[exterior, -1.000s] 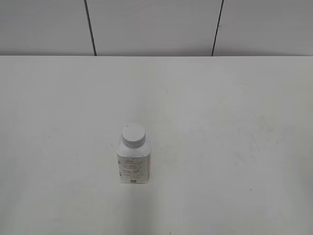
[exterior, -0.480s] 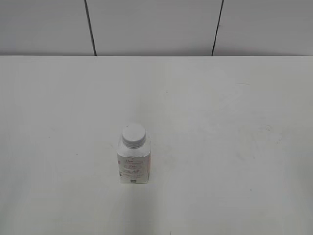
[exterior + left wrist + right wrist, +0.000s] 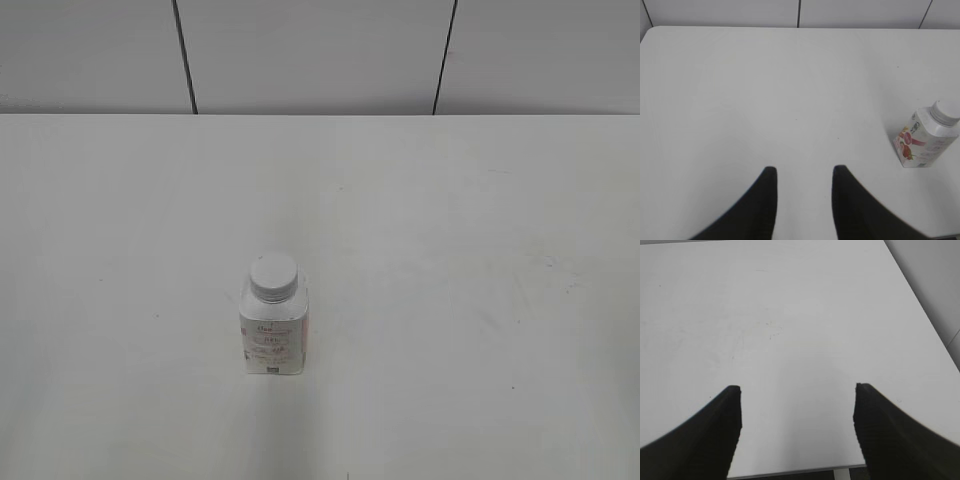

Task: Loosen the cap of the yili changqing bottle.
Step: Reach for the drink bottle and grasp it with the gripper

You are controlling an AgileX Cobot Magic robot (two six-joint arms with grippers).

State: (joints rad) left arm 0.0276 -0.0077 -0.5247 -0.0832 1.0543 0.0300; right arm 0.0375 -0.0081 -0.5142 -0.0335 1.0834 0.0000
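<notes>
The yili changqing bottle (image 3: 273, 325) stands upright on the white table, a little left of the middle in the exterior view, with its white ribbed cap (image 3: 273, 276) on its neck. It also shows in the left wrist view (image 3: 927, 137) at the right edge, with its cap (image 3: 944, 112) on top. My left gripper (image 3: 804, 171) is open and empty, well to the left of the bottle. My right gripper (image 3: 797, 388) is open wide and empty over bare table; the bottle is out of its view. Neither gripper shows in the exterior view.
The white table (image 3: 450, 220) ends at a grey panelled wall (image 3: 320, 55) at the back. In the right wrist view the table's near edge (image 3: 790, 474) and right edge (image 3: 925, 320) are in sight.
</notes>
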